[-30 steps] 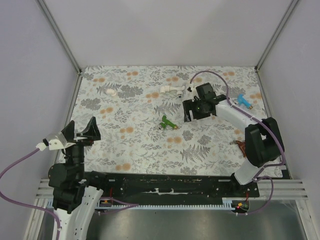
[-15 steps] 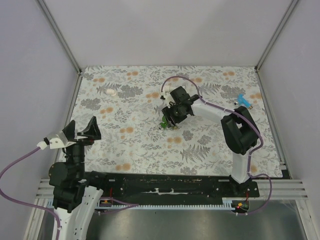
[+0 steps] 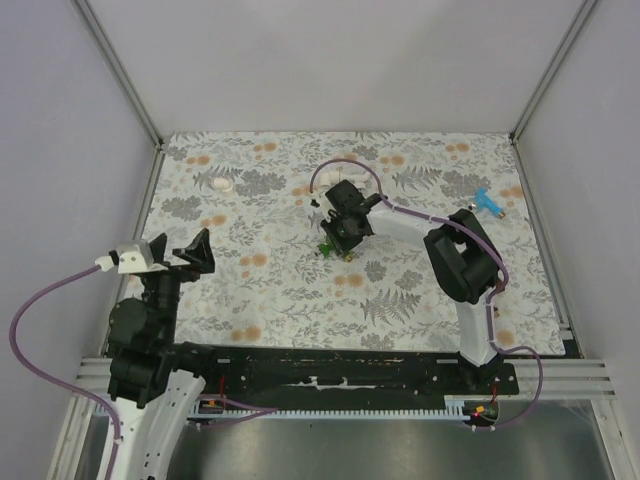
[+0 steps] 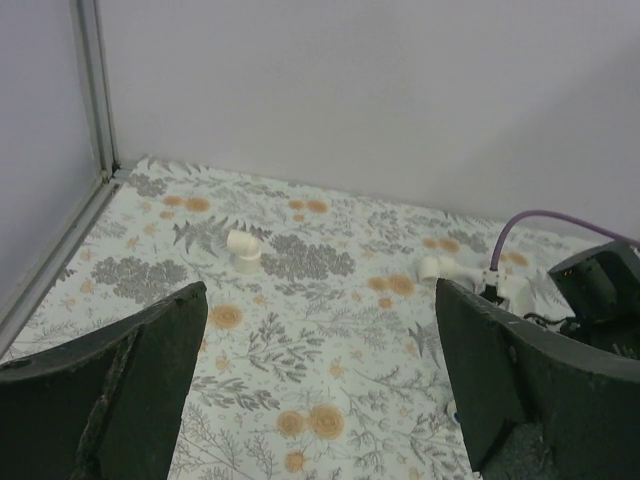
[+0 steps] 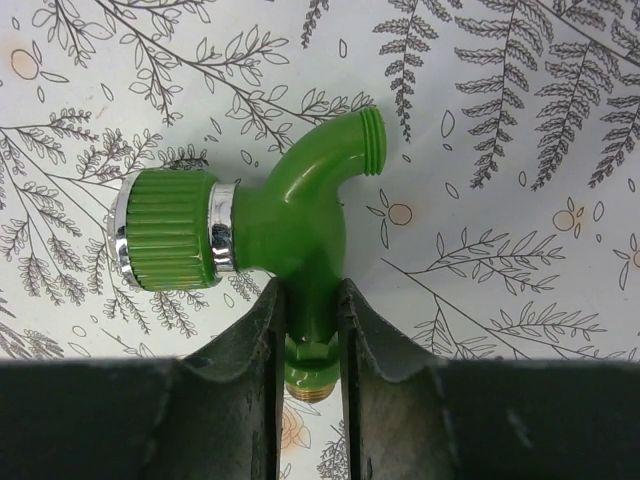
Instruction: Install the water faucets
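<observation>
A bright green water faucet (image 5: 290,225) lies on the floral mat, with a ribbed handle on the left and a threaded spout up right. My right gripper (image 5: 310,300) is shut on its lower stem, whose brass thread end shows between the fingers (image 5: 250,350). From above, the right gripper (image 3: 341,238) is near the mat's middle and only a bit of the green faucet (image 3: 327,248) shows beside it. A blue water faucet (image 3: 487,203) lies at the far right. My left gripper (image 3: 172,259) hangs open over the left side, holding nothing; its jaws (image 4: 320,300) stand wide.
A white elbow fitting (image 3: 224,184) (image 4: 243,250) lies at the far left. A white pipe piece (image 4: 445,268) lies just beyond the right gripper, partly hidden from above. Metal frame posts and grey walls bound the mat.
My right arm moved a little left to the green faucet, came down over it and shut on its stem. The left arm shifted slightly right, still open.
</observation>
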You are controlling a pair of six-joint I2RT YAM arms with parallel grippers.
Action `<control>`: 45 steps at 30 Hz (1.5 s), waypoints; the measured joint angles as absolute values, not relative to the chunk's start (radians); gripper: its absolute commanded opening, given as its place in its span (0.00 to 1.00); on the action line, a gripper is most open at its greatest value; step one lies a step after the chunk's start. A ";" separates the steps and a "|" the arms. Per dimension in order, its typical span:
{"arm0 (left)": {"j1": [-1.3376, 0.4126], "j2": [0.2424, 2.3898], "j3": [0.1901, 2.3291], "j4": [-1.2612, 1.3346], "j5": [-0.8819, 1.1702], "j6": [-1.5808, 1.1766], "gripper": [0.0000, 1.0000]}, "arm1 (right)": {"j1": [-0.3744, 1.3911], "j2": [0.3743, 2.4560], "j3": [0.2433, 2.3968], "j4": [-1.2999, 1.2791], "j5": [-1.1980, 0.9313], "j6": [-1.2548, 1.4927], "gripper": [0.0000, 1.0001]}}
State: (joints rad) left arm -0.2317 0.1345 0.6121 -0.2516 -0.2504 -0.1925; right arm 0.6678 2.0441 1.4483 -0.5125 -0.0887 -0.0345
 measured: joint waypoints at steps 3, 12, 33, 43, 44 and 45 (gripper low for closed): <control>-0.232 0.222 0.630 -0.287 -0.216 -0.193 1.00 | 0.669 2.037 1.433 -0.492 -0.079 -0.016 0.17; -0.232 0.369 0.643 -0.350 -0.086 -0.271 0.99 | 0.669 1.854 1.157 -0.348 -0.046 0.181 0.08; -0.636 0.555 0.339 0.083 0.149 -0.793 0.95 | 0.695 1.335 0.698 0.086 0.024 0.737 0.10; -0.952 0.921 0.379 0.257 -0.070 -0.754 0.79 | 0.711 1.211 0.612 0.174 0.035 0.869 0.10; -0.961 0.942 0.387 0.270 -0.082 -0.749 0.79 | 0.712 1.202 0.606 0.178 0.036 0.877 0.10; -0.971 0.966 0.396 0.288 -0.098 -0.742 0.79 | 0.713 1.195 0.600 0.180 0.038 0.883 0.10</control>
State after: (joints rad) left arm -0.9707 0.9661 0.3962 0.2882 -0.0978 -0.7418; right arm 0.7128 1.1954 0.6003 0.1799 0.0376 0.8825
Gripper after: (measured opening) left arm 0.812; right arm 0.285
